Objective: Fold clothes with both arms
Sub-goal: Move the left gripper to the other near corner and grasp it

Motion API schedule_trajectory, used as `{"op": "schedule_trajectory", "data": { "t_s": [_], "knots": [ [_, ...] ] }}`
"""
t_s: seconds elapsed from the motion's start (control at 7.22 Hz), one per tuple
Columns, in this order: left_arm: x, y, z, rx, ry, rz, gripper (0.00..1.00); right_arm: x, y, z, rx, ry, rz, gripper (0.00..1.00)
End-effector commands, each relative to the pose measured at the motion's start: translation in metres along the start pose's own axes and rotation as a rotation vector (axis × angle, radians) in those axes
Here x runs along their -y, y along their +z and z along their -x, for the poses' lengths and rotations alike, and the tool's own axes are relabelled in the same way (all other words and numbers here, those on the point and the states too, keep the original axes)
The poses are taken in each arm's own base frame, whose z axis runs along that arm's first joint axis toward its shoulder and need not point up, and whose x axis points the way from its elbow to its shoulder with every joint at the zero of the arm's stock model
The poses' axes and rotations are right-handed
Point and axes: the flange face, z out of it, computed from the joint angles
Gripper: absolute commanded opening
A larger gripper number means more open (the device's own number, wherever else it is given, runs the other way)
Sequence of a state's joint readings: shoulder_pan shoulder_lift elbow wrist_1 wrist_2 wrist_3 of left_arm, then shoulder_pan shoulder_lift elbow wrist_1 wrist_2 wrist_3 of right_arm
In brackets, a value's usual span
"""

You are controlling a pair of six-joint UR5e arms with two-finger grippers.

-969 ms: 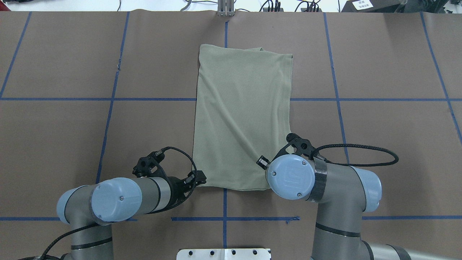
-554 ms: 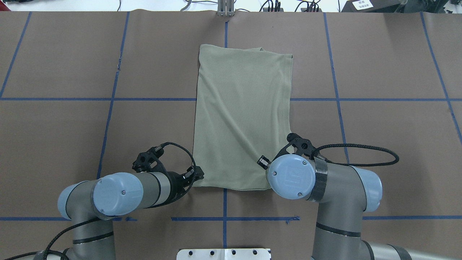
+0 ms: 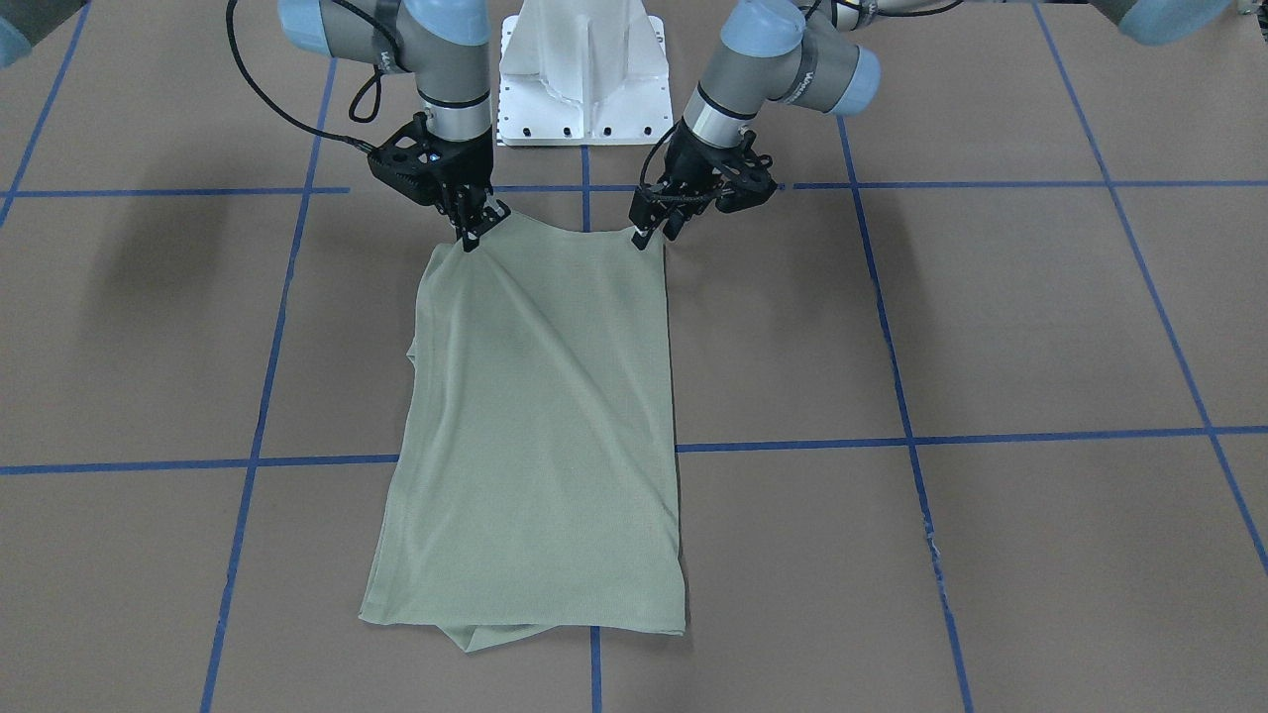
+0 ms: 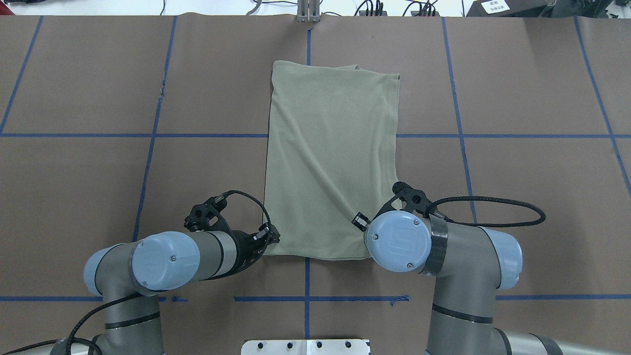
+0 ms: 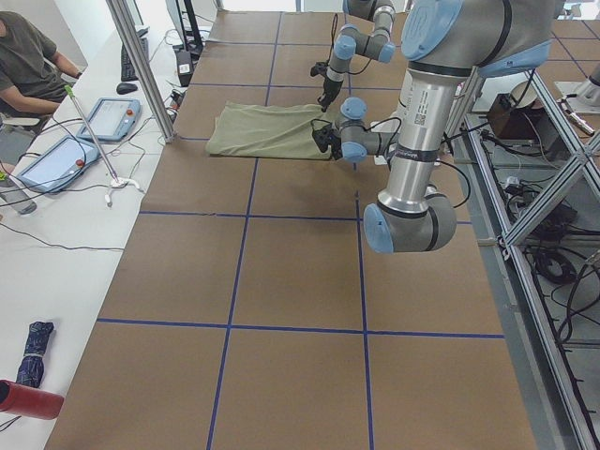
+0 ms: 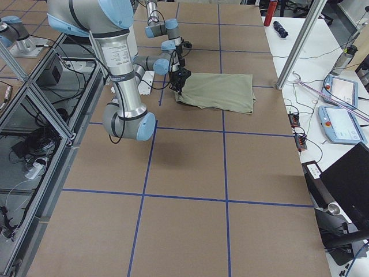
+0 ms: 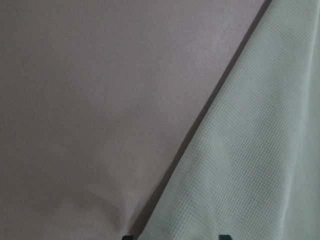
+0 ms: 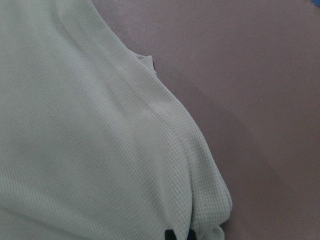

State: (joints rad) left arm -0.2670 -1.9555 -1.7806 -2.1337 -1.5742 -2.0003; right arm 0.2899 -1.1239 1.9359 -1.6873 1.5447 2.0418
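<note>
The pale sage-green shirt (image 4: 330,158) lies folded into a long rectangle in the middle of the brown table (image 4: 517,88). It also shows in the front view as the shirt (image 3: 535,426). My right gripper (image 3: 469,240) is shut on the shirt's near right corner; the right wrist view shows its tips pinched close on bunched knit cloth (image 8: 75,150). In the overhead view its wrist hides it. My left gripper (image 3: 646,236) stands open at the near left corner (image 4: 270,236). The left wrist view shows the cloth edge (image 7: 260,165) running between the spread tips.
The white pedestal base (image 3: 584,89) stands just behind both wrists. Blue tape lines (image 4: 153,135) grid the table. The right arm's black cable (image 4: 493,212) loops out to the right. A metal post (image 4: 308,12) rises at the far edge. A person (image 5: 28,56) sits at a side desk.
My left arm has shifted only slightly, keeping its gripper at the shirt's near left corner. The right arm and the shirt have stayed put.
</note>
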Motion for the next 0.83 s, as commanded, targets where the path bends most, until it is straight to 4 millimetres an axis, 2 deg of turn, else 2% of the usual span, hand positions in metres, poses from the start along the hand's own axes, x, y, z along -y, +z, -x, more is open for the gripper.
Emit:
{"op": "schedule_trajectory", "data": {
  "t_s": [0.0,0.14,0.42,0.69],
  "knots": [
    [0.001,0.005,0.0,0.005,-0.002,-0.006,0.52,0.0,0.0,0.0,0.001,0.0,0.0,0.0],
    [0.002,0.004,-0.001,0.002,-0.003,-0.008,0.01,0.0,0.0,0.0,-0.001,0.0,0.0,0.0],
    [0.001,-0.002,-0.005,-0.007,0.001,0.0,0.0,0.0,0.0,0.0,-0.001,-0.002,0.0,0.0],
    [-0.002,-0.039,-0.014,-0.063,-0.001,0.021,0.0,0.001,-0.009,0.0,0.016,0.0,0.007,0.0]
  ]
}}
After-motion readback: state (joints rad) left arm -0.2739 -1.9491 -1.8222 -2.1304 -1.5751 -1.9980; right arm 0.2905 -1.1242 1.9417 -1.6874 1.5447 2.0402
